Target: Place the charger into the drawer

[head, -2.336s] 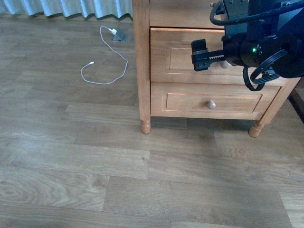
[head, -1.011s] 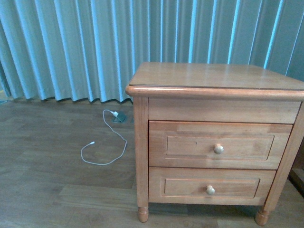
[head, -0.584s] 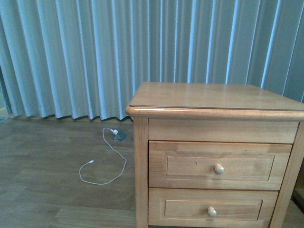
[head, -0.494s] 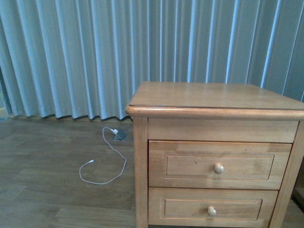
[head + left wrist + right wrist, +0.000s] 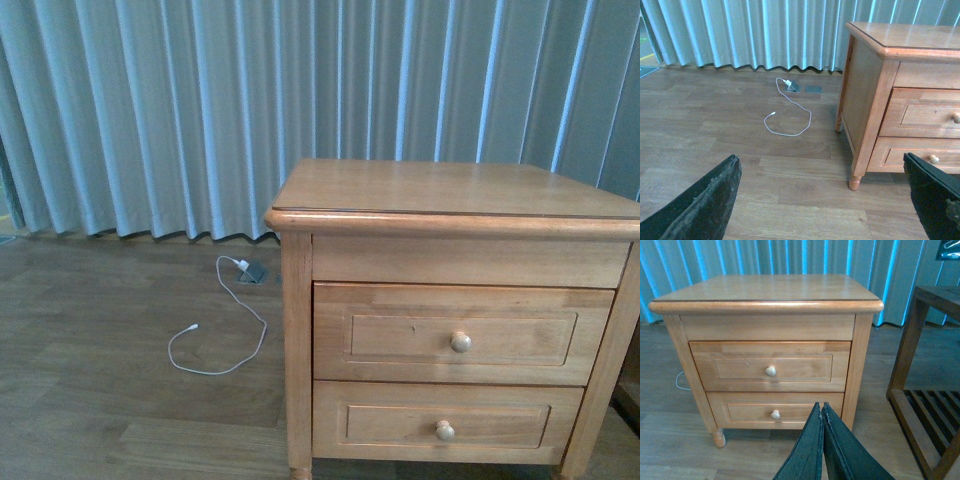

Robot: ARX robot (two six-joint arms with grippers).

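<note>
The charger is on the floor left of the nightstand. The drawer (image 5: 400,335) is the upper one of the honey-coloured nightstand (image 5: 450,190); it is closed, with its round pale knob (image 5: 460,342) facing me. It also shows as the upper drawer (image 5: 740,367) in the right wrist view and at the edge (image 5: 925,112) of the left wrist view. My left gripper (image 5: 820,200) is open above bare floor, left of the nightstand, with nothing between its fingers. My right gripper (image 5: 821,407) is shut on nothing, in front of the nightstand and apart from it. Neither gripper shows in the front view.
The charger's long thin white cable (image 5: 225,330) lies looped on the wood floor left of the nightstand, its white plug by a grey floor box (image 5: 252,272). The lower drawer (image 5: 400,425) is closed. Pale blue curtains (image 5: 200,100) hang behind. A dark wooden slatted rack (image 5: 930,390) stands to the nightstand's right.
The front view has swung up from the floor to the curtains, then dipped slightly. The right arm, earlier in front of the upper drawer, has left that view.
</note>
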